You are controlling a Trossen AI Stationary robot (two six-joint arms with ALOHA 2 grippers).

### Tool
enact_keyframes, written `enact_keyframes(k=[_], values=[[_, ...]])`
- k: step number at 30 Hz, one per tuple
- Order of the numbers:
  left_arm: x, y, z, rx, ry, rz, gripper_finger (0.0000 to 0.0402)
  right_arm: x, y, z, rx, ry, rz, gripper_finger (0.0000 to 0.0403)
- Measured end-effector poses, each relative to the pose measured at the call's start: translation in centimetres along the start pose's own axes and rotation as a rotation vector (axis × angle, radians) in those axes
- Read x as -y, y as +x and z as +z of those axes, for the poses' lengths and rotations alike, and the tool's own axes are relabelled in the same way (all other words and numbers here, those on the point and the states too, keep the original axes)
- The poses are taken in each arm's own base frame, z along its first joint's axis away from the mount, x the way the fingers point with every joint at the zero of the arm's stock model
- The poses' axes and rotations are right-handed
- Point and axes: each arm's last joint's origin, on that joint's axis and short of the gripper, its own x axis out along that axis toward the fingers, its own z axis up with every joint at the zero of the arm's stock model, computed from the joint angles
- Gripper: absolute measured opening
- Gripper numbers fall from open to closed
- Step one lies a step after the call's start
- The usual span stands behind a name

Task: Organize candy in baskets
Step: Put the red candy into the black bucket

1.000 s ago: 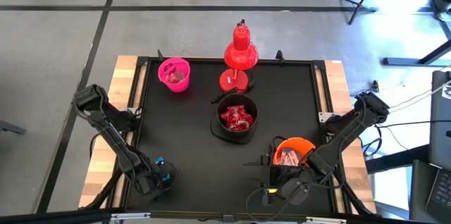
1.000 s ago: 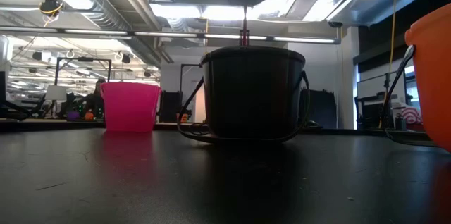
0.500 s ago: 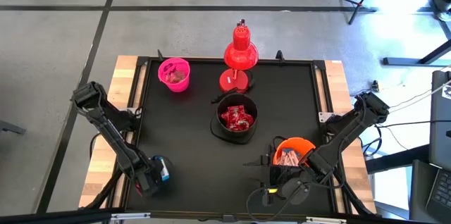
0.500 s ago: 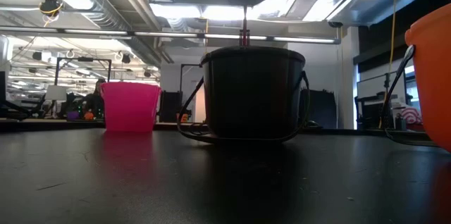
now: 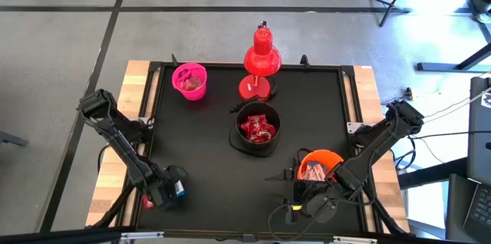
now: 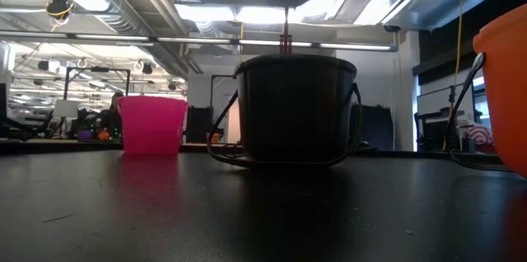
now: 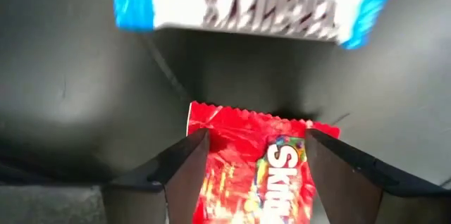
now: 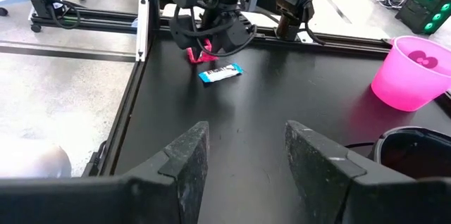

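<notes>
Black table [image 5: 207, 159] now has the left gripper [image 7: 250, 171] lower, jaws wide around a red candy [image 7: 255, 164], so a pick seems near.

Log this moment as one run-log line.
left gripper: open, straddling red wrapped candy | white-and-blue wrapped candy: on mat beside | right gripper: open, waiting by orange plastic bucket

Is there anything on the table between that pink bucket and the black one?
No. In the high view, only bare black tabletop lies between the pink bucket and the black bucket.
</notes>
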Motion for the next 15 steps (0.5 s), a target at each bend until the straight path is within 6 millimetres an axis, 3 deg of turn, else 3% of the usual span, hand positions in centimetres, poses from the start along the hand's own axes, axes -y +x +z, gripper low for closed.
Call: enact_keyframes(k=[9,15], values=[[-1.20,1.20,-0.17,-0.133,-0.032,0.018,0.0222,-0.01,0.00,-0.01,-0.001,0.005,0.002,0.0184],[-0.87,1.03,-0.20,-0.128,-0.019,0.009,0.0136,-0.01,0.00,-0.01,-0.001,0.003,0.002,0.0184]])
